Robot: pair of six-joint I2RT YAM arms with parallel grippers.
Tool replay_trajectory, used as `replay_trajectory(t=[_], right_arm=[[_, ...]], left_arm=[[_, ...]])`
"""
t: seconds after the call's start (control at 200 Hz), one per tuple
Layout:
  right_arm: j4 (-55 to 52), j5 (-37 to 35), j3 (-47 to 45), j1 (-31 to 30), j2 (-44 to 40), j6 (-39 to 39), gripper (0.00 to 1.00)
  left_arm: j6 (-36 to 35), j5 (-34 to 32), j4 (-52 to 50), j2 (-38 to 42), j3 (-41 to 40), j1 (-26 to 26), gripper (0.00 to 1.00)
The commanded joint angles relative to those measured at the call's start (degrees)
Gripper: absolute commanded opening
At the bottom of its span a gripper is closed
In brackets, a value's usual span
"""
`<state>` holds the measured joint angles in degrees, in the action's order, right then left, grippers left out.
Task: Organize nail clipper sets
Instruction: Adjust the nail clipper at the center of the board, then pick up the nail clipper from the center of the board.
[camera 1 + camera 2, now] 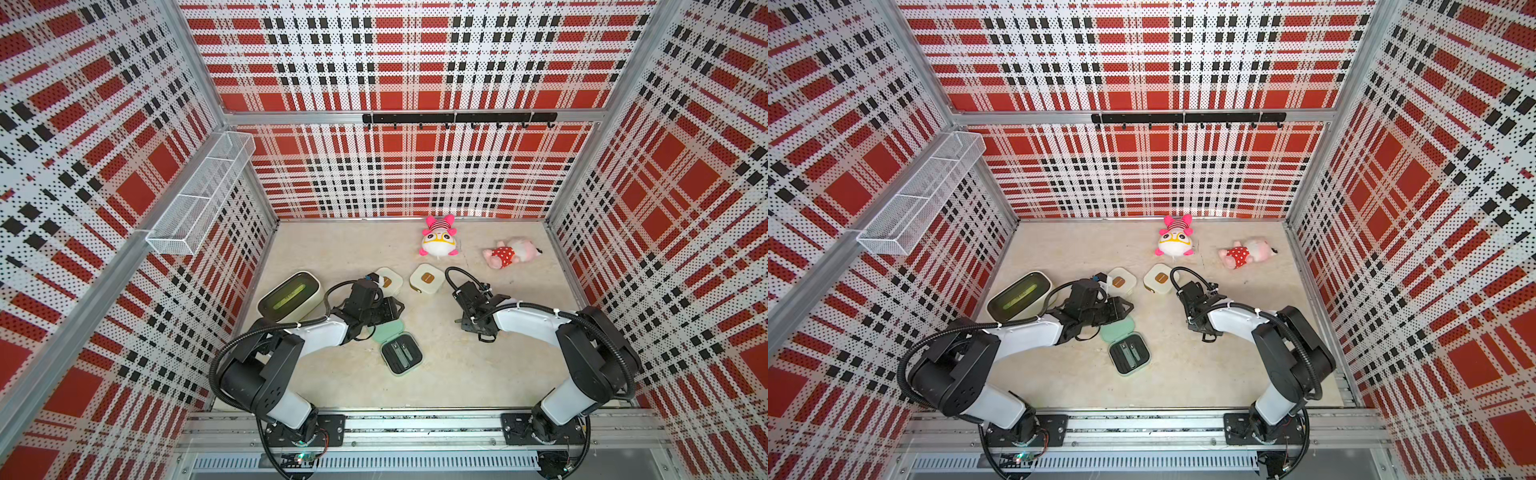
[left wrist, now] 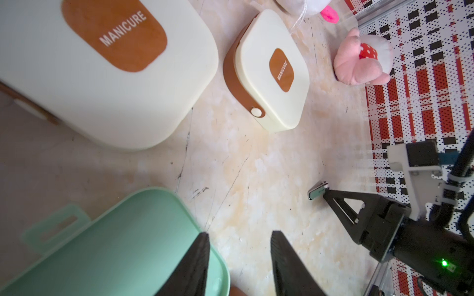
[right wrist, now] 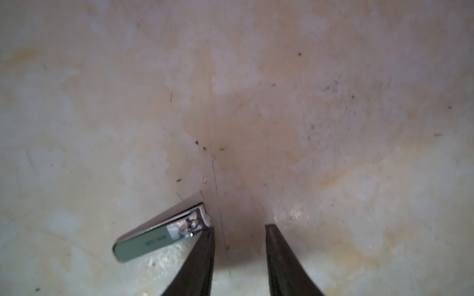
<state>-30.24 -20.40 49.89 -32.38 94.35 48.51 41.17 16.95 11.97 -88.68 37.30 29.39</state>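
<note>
Four cases are out on the table [image 1: 457, 374]. The two cream cases [image 1: 388, 281] [image 1: 427, 278] sit shut, side by side around mid-frame in both top views. The mint case [image 1: 401, 353] lies open just below centre, with clippers seated in its black insert.

One loose clipper [image 3: 161, 234] lies flat on the table right of centre, and that's the one we're after. The right gripper [image 3: 238, 228] is down low with its jaws apart and nothing between them. The clipper sits outside the jaws, its head right up against the outer side of one finger [image 3: 200, 261].

So we'd sidestep until the clipper is between the jaws and straddle its narrow width. It looks thin and slick, so we'd get right down to the table and close slowly.

The left gripper [image 2: 239, 234] is also spread and empty, at the edge of the mint lid [image 2: 115, 243]. We'd leave it clear of the insert.
</note>
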Motion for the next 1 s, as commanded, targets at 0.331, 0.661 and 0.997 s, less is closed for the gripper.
replay_trajectory(t=[0.331,0.661,0.997], right_arm=[[-1.22,1.36,14.05,1.62,12.09,-7.07,0.36],[-2.72,0.45,16.40,1.57,8.75,-7.63,0.37],[-0.42,7.78,16.74,1.25,7.36,-10.71,0.44]], left_arm=[[-0.39,1.51,1.30,-0.99,-0.54,-1.79,0.44],[-0.56,1.68,1.38,-0.52,-1.18,-2.49,0.44],[-0.43,1.42,1.39,-0.26,-1.43,-2.40,0.44]])
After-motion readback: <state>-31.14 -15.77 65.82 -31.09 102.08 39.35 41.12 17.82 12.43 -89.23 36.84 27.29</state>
